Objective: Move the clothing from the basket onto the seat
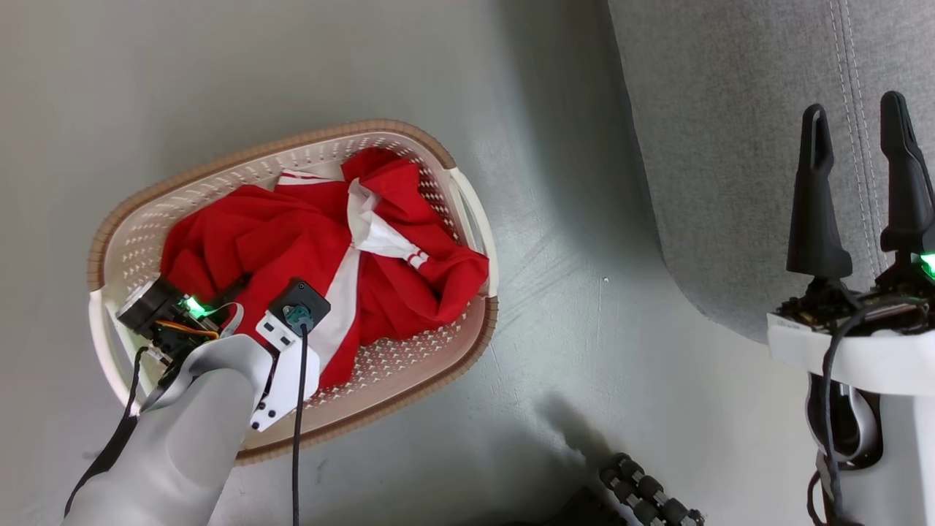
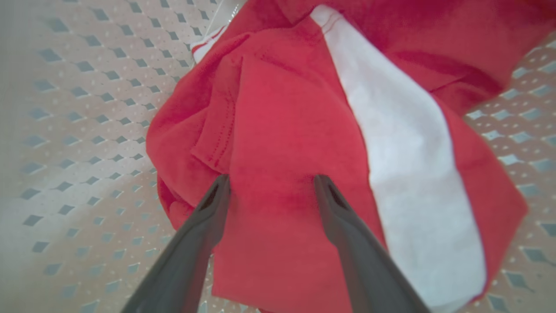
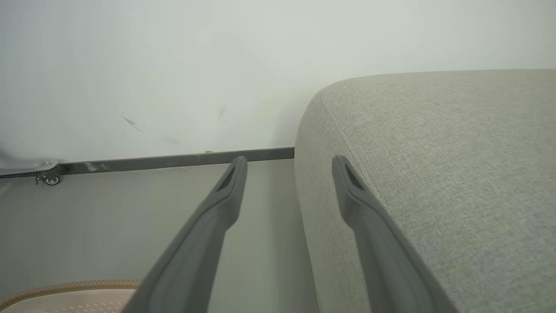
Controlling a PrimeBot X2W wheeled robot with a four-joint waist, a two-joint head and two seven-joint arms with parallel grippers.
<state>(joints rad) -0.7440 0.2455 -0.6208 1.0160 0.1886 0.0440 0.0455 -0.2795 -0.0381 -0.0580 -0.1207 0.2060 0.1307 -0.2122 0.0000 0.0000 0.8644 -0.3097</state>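
My left gripper [image 2: 269,182] is spread wide over the soft, floppy, light clothing [image 2: 282,130] in the basket [image 1: 292,142], with a thick red fold between its tips to pinch; my right gripper [image 1: 855,106] hangs spread and bare beside the seat [image 1: 730,146].

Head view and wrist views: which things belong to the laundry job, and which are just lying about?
Job: clothing, basket, seat, open left pincer on the clothing.
Just there: black ribbed object, skirting board, small castor; open right pincer, idle.
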